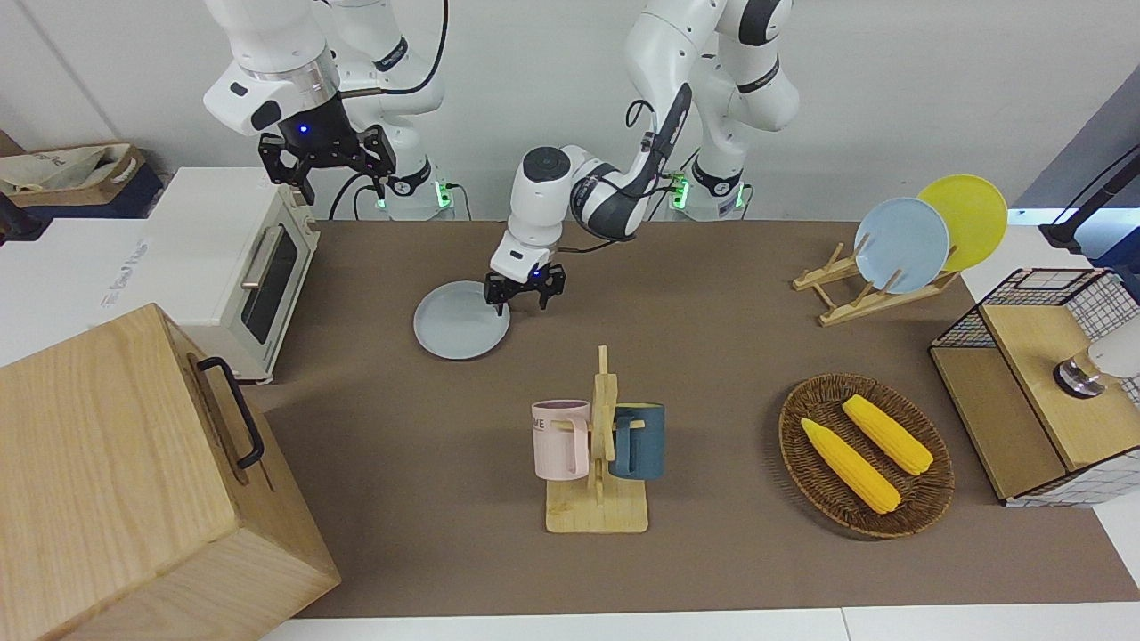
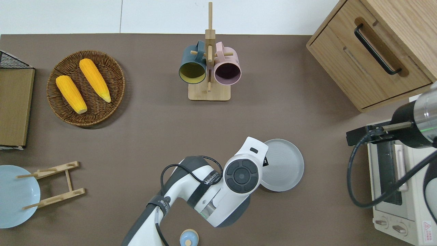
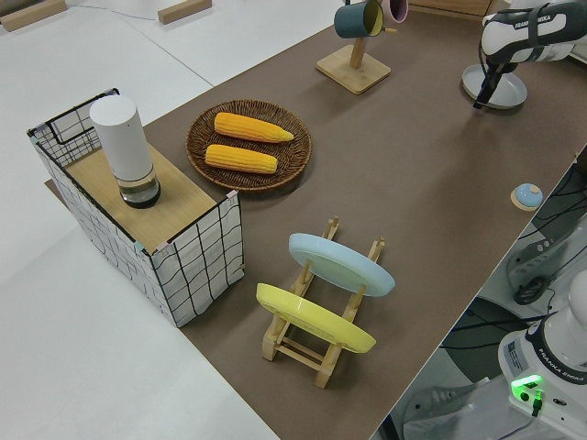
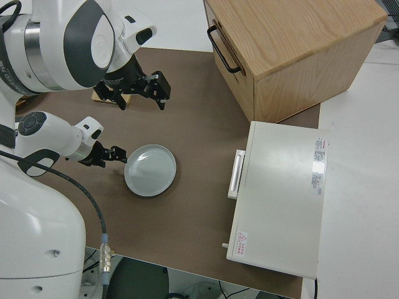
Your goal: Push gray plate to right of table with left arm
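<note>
Large brown matte table [image 1: 712, 294] | white jointed left arm [image 1: 614, 182], right arm parked | round pale gray plate [image 1: 460, 320] lies flat near toaster oven | small black left gripper [image 1: 524, 294], fingers spread, at plate's rim on left-arm side; plate lies toward right arm's end.

My table [image 1: 712, 294] carries the gray plate [image 1: 460, 320], mug stand [image 1: 598, 509], corn basket [image 1: 866, 456], plate rack [image 1: 846, 289], cabinet [image 1: 134, 481] and toaster oven [image 1: 227, 267].

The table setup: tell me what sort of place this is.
Probably a robotics lab staged as a kitchen: two robot arms mounted at a table that carries a toaster oven, a mug rack and a basket of corn.
</note>
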Controlling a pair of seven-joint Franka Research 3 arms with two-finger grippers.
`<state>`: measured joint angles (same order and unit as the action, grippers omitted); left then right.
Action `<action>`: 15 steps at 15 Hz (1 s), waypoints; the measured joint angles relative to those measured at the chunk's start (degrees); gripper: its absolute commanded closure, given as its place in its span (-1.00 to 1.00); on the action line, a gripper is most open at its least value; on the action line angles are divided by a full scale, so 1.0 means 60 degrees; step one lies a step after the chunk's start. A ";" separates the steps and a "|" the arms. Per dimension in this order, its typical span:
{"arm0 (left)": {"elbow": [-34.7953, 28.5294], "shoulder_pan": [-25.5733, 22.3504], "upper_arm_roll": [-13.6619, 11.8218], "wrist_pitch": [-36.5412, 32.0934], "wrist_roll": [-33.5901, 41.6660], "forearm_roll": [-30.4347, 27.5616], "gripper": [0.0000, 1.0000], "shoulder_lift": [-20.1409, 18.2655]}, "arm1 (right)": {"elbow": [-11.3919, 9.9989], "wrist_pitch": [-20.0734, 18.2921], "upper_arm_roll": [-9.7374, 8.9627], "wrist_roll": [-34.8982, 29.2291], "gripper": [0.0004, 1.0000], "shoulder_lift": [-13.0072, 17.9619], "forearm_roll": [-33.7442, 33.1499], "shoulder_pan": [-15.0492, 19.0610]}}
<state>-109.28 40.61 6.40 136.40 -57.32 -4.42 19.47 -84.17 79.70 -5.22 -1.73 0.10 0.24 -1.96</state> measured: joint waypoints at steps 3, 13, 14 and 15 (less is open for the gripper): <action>0.0017 -0.0951 -0.0022 -0.1573 0.1558 -0.0207 -0.97 -0.0798 | 0.0000 0.0000 0.0000 0.0000 -0.97 0.0000 0.0000 0.0000; 0.0018 -0.4988 -0.0194 -0.4785 0.6872 -0.0322 -0.98 -0.2350 | 0.0000 0.0000 0.0000 0.0000 -0.97 0.0000 0.0000 0.0000; 0.0030 -0.5180 -0.0208 -0.4802 0.7043 -0.0173 -0.98 -0.2419 | 0.0000 0.0000 0.0000 0.0000 -0.97 0.0000 0.0000 0.0000; 0.0057 -0.5372 -0.0218 -0.4806 0.7209 -0.0083 -0.98 -0.2486 | 0.0000 0.0000 0.0000 0.0000 -0.97 0.0000 0.0000 0.0000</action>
<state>-108.94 8.38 5.09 107.57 -14.07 -4.91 4.55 -84.17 79.70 -5.22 -1.73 0.10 0.24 -1.96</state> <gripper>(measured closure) 0.004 0.013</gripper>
